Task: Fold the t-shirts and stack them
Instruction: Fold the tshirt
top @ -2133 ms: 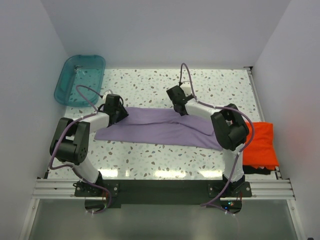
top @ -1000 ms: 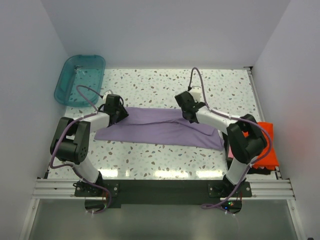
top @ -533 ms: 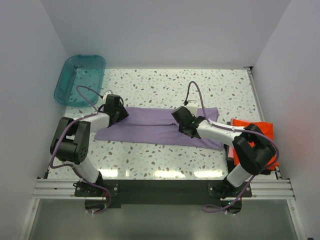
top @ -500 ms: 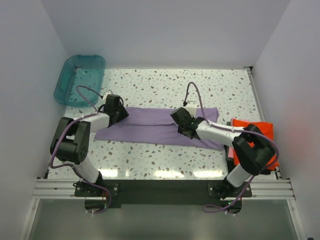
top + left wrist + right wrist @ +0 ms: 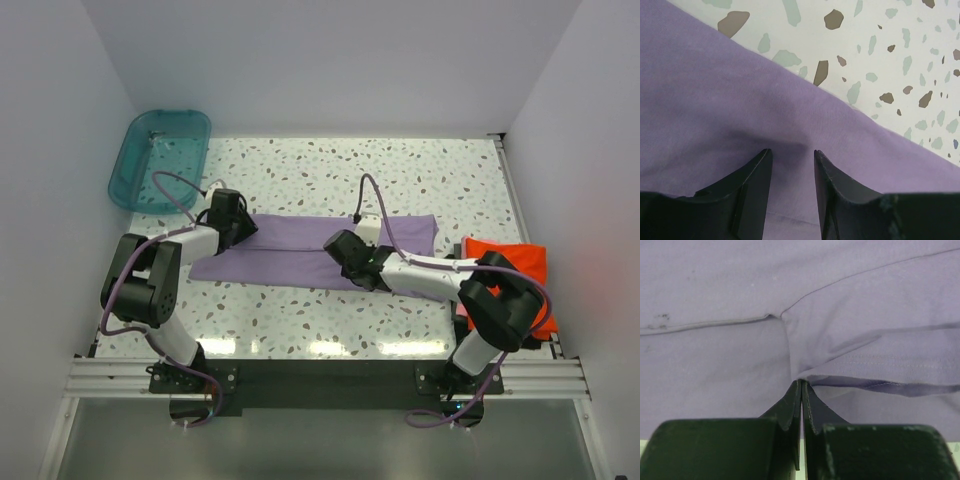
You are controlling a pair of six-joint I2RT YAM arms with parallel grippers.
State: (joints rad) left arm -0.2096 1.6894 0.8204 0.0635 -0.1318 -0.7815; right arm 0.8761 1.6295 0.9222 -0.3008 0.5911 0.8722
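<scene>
The lavender-purple t-shirt [image 5: 285, 252] lies as a long band across the middle of the table. My right gripper [image 5: 337, 250] is low over its middle. In the right wrist view that gripper [image 5: 801, 383] is shut, with a fold of the purple cloth [image 5: 715, 365] drawn to a point at its tips. My left gripper [image 5: 238, 227] rests at the shirt's left end. In the left wrist view its jaws [image 5: 791, 151] stand open with flat purple cloth [image 5: 715, 100] between them. The orange-red t-shirt [image 5: 522, 266] lies folded at the right edge, partly behind my right arm.
A teal plastic tub [image 5: 160, 155] stands at the far left corner, half off the speckled table [image 5: 300, 170]. White walls close in the left, far and right sides. The arms' mounting rail runs along the near edge.
My right gripper has moved left and toward the near side across the shirt and has closed. The shirt's far right corner now shows. My left arm has stayed put.
</scene>
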